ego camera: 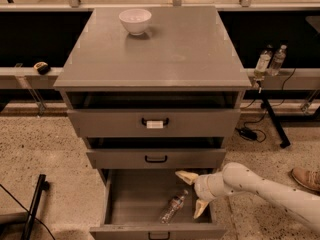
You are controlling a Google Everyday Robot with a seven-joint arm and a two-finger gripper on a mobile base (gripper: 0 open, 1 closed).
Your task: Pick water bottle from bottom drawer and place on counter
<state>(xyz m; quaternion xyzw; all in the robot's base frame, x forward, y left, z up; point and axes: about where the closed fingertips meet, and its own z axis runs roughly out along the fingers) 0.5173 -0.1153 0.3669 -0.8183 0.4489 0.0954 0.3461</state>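
Observation:
The water bottle [173, 207] lies on its side on the floor of the open bottom drawer [131, 203], cap pointing up-right, dark label round its middle. My gripper [193, 192] comes in from the right on a white arm and hovers over the drawer's right part, just right of the bottle. Its two tan fingers [186, 176] are spread wide apart and hold nothing. The counter [175, 49] is the grey top of the cabinet above.
A white bowl [135, 21] stands at the counter's back left. The top drawer [155, 122] with a white tag and the middle drawer [156, 158] are slightly ajar. Two clear bottles [270, 60] stand on a ledge at right. A shoe [306, 178] is at far right.

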